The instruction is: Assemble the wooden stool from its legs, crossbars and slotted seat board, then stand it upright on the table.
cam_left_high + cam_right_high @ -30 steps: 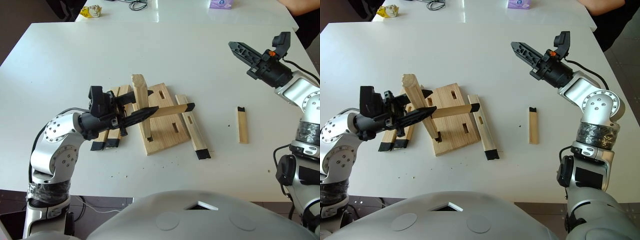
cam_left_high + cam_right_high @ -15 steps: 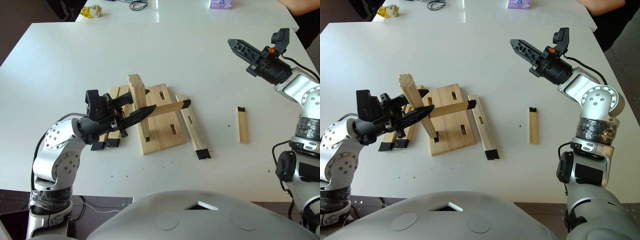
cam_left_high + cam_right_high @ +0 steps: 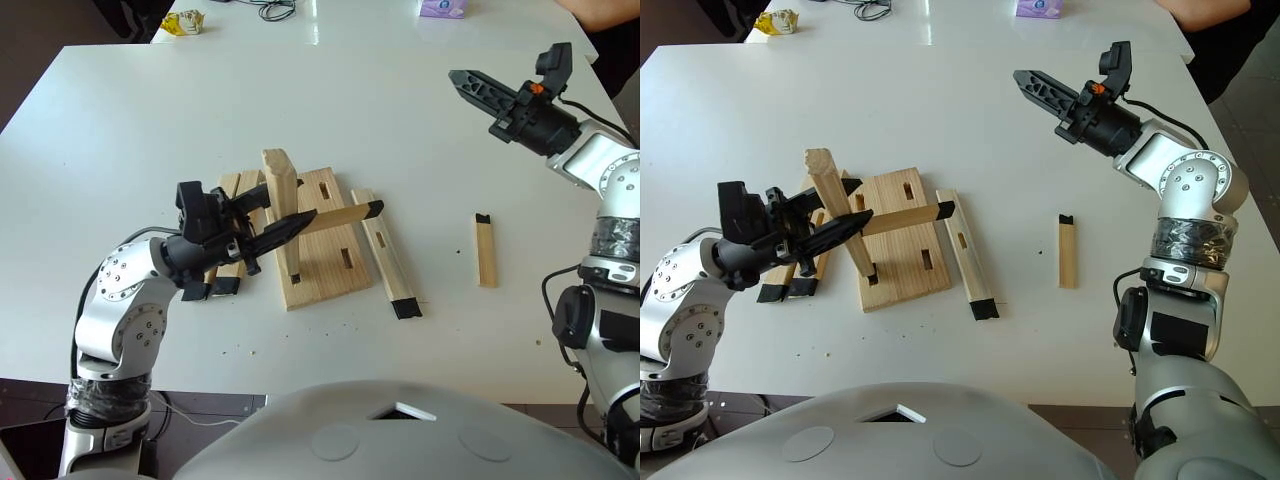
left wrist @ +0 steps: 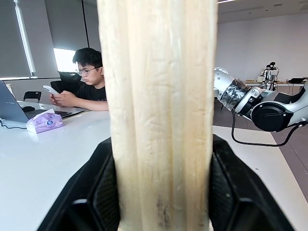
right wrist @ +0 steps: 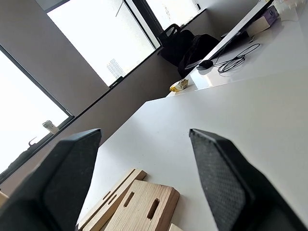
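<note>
Wood like this looks dry, stiff and light, so the pads should bite well, and mid-shaft seems the safest hold. Nearest, the left gripper (image 3: 288,205) is clamped on a tilted leg (image 3: 277,175) footed in the seat board (image 3: 320,280). A loose leg (image 3: 385,250) lies just right of the board, with a short crossbar (image 3: 485,252) well right. Beyond the board, the right gripper (image 3: 472,84) hangs raised, jaws apart. The left wrist view shows the pads (image 4: 103,192) squeezing the leg, while the eye views show the slot.

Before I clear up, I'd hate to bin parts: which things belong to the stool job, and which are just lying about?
Stool job: seat board, upright leg, crossbar, slotted leg, short stick, spare sticks.
Lying about: tissue pack, yellow wrapper, cables.
</note>
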